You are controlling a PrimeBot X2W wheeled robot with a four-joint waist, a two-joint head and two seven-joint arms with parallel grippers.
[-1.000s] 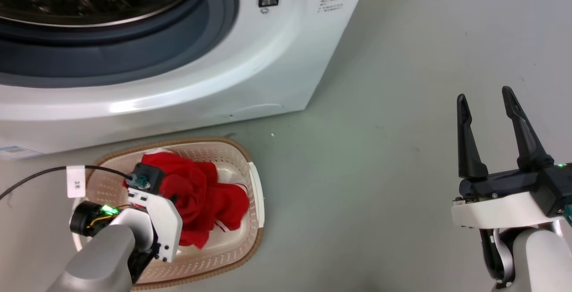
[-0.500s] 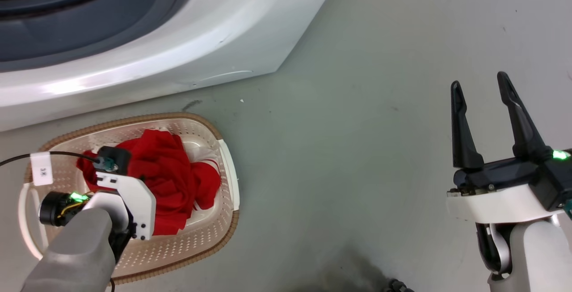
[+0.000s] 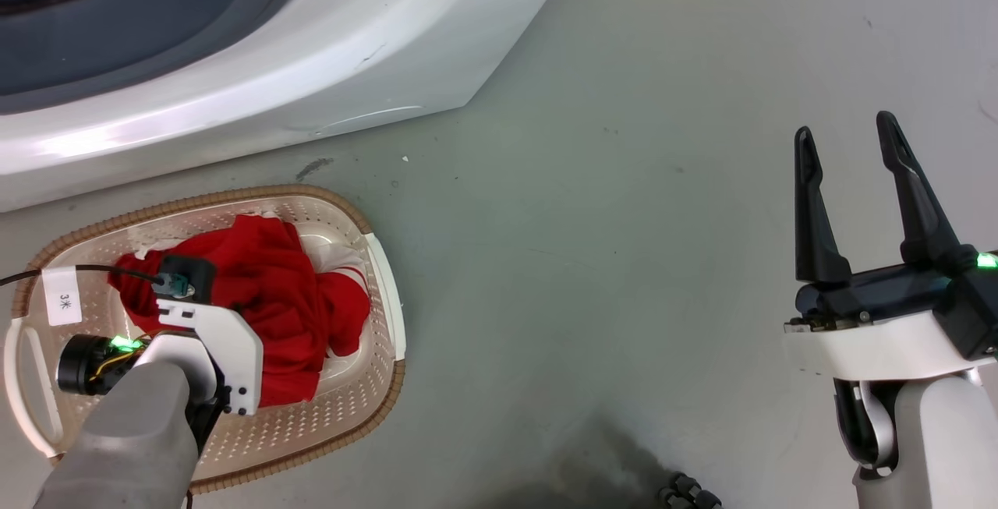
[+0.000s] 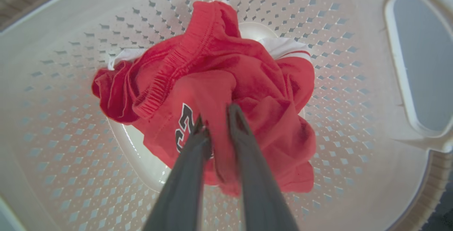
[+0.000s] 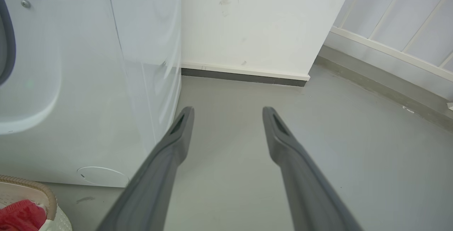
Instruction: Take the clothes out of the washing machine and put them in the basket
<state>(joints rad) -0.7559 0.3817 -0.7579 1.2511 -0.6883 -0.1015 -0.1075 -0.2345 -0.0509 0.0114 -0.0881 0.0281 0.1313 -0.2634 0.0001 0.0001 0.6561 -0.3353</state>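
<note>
Left gripper [image 4: 216, 116] is just starting to open on a fold of the bright red soft fabric clothes [image 4: 247, 75], bunched on the bottom of the low cream perforated plastic basket [image 3: 343, 203] with the brown woven rim. Heap sits right below it, spilling toward 12 o'clock in the wrist view, so I reckon it just needs letting go. Right gripper [image 3: 844, 129] hangs spread wide, empty, well off at 3 o'clock. Big white front-loading washing machine [image 3: 312, 65] at 12, not in the way.
</note>
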